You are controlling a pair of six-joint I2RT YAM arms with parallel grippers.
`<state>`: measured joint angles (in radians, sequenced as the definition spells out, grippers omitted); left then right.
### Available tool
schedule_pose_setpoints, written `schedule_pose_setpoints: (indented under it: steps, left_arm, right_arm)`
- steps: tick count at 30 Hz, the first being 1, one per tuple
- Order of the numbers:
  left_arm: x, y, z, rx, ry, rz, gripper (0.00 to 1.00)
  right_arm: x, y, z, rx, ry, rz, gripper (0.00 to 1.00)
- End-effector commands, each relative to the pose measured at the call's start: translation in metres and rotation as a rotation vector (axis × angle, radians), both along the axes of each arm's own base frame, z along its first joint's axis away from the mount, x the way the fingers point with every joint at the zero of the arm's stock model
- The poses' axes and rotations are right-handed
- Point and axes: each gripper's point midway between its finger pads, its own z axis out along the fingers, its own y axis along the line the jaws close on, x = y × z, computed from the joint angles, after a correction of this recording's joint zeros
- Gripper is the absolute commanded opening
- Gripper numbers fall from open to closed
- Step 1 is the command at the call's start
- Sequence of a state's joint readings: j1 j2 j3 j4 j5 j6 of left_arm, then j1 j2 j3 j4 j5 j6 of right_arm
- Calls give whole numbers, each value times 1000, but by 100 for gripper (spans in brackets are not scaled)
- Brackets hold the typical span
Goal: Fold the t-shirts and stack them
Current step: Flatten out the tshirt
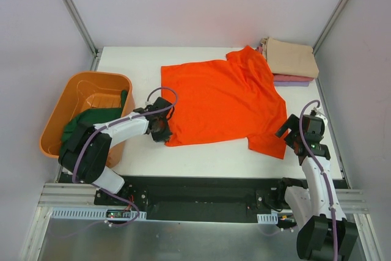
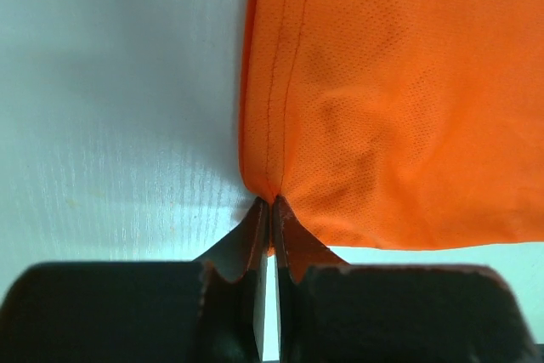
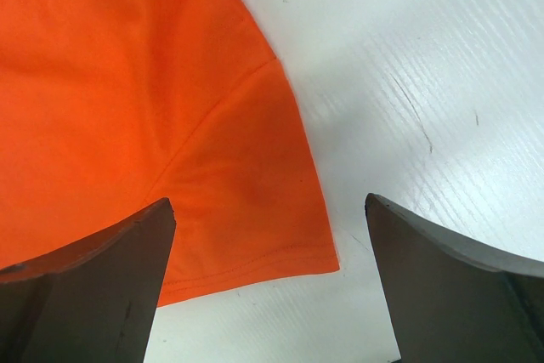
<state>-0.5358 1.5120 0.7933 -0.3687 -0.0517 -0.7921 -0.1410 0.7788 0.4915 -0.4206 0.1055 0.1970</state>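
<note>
Spread open mid-table: orange shirt [image 1: 223, 99], fine mesh, double-stitched hem. Pinched tight on its near left hem corner: left gripper [image 2: 270, 208]. Gaping wide at the near sleeve's edge: right gripper [image 3: 268, 214]. Folded far right: tan shirt [image 1: 292, 58] atop lavender shirt [image 1: 291, 80].

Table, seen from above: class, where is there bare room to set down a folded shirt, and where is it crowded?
Bare table: the far-left corner between the tub and the orange shirt; the near strip along the shirt's hem; a narrow strip to its right, in front of the folded stack. Crowded: the middle and the far-right corner.
</note>
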Motion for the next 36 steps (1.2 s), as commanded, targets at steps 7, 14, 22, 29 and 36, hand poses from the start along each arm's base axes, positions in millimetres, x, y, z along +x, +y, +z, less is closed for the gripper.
schedule_pose_setpoints:
  steps: [7,14,22,29,36]
  left_arm:
    - [9,4,26,34,-116,-96,0]
    - [19,7,38,53,-186,-117,0]
    - [21,18,37,96,-206,-67,0]
    - [22,20,36,105,-207,-57,0]
    - [22,20,32,108,-194,-51,0]
  right_arm:
    - [-26,7,3,30,94,13,96]
    - [-49,15,-24,88,211,-12,98]
    - [-42,24,-48,154,276,0,80]
    - [-50,40,-56,235,330,27,69]
    - [-59,51,-59,291,336,40,64]
